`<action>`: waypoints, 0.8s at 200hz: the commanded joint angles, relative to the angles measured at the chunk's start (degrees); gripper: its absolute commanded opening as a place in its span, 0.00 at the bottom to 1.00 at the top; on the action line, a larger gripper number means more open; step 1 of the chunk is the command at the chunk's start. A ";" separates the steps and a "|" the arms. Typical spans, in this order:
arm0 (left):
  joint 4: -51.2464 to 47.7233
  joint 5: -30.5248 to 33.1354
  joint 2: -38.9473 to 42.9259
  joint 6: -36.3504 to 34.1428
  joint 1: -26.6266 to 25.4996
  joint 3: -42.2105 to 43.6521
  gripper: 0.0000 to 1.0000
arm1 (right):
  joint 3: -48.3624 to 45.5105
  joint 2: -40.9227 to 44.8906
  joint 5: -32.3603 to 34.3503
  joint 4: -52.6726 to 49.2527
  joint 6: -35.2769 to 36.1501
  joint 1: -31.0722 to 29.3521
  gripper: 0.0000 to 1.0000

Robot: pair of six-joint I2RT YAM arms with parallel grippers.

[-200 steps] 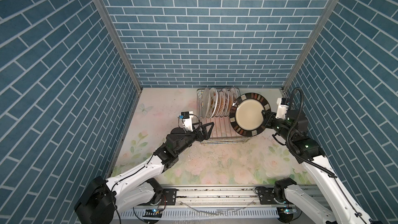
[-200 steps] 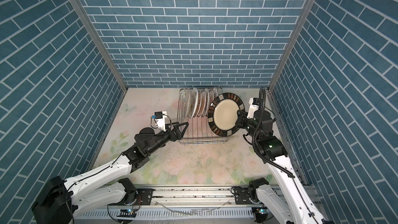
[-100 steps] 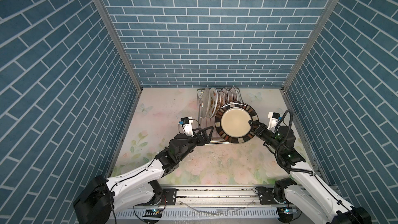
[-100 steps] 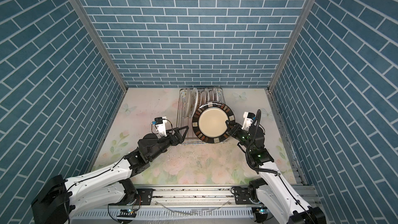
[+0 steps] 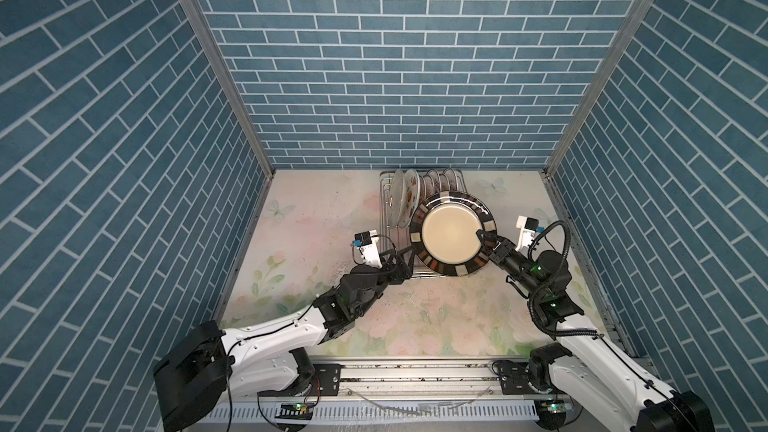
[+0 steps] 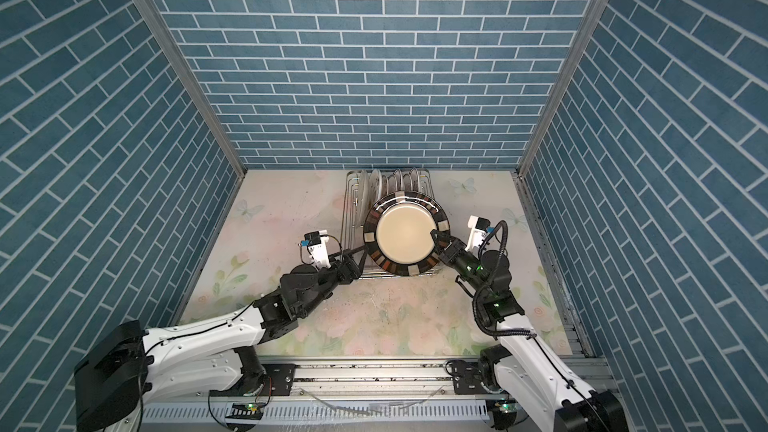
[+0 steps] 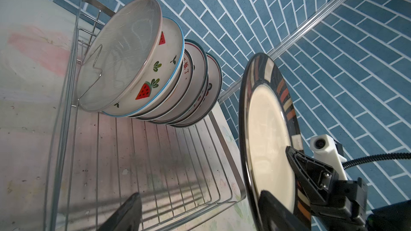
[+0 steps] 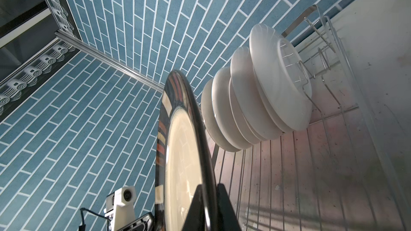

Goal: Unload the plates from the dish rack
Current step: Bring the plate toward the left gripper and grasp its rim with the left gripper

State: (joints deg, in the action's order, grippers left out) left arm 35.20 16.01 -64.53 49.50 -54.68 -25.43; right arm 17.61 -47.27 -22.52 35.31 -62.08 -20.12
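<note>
In both top views, the large round ceramic plate [image 5: 452,238], cream in the middle with a dark patterned rim, hung over the near right part of the rectangular silver wire dish rack [image 5: 381,218]. The right gripper [image 5: 482,239] pinched its right edge, and the left gripper [image 5: 405,257] sat at its left edge. The smaller round plates [image 5: 409,197] stood on edge in a row at the rack's far end.

From the left wrist, we saw that arm's black fingers [image 7: 124,214] spread wide. The big plate's rim lay between them, with no contact that we could make out. Beyond it, a plain white plate [image 7: 122,56] fronted the row, and a watermelon-painted plate [image 7: 162,81] came next.

From the right wrist, the jaws were clamped tight across the dark rim, and the row showed us its white undersides.

We judged the big plate to be mid-unloading, out of the prongs, at a handover or a two-armed carry. The next move called for the left fingers to close squarely on the rim before the right let go. After that it needed a gentle lowering onto the floral tabletop [image 5: 316,243] beside the rack.
</note>
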 commanded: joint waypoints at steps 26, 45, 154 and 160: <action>3.60 -2.46 -3.78 -0.44 -0.26 -3.49 0.83 | -0.13 -1.36 0.98 13.00 -3.17 -3.01 0.00; 3.21 -2.53 -4.35 -0.42 -0.25 -4.06 0.76 | 0.62 -4.72 0.46 15.80 -3.26 -4.59 0.00; -0.27 -6.33 -1.87 2.06 0.59 -3.37 0.44 | 4.62 -14.46 -1.20 20.18 -1.80 -7.26 0.00; -0.15 -7.18 -2.28 2.37 0.98 -3.55 0.39 | 4.63 -14.76 -1.21 20.47 -1.81 -7.28 0.00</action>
State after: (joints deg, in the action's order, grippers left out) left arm 34.06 13.32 -66.54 51.72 -54.11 -27.29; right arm 17.32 -61.30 -23.24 46.50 -62.76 -26.74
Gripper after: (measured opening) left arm 0.435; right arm 0.109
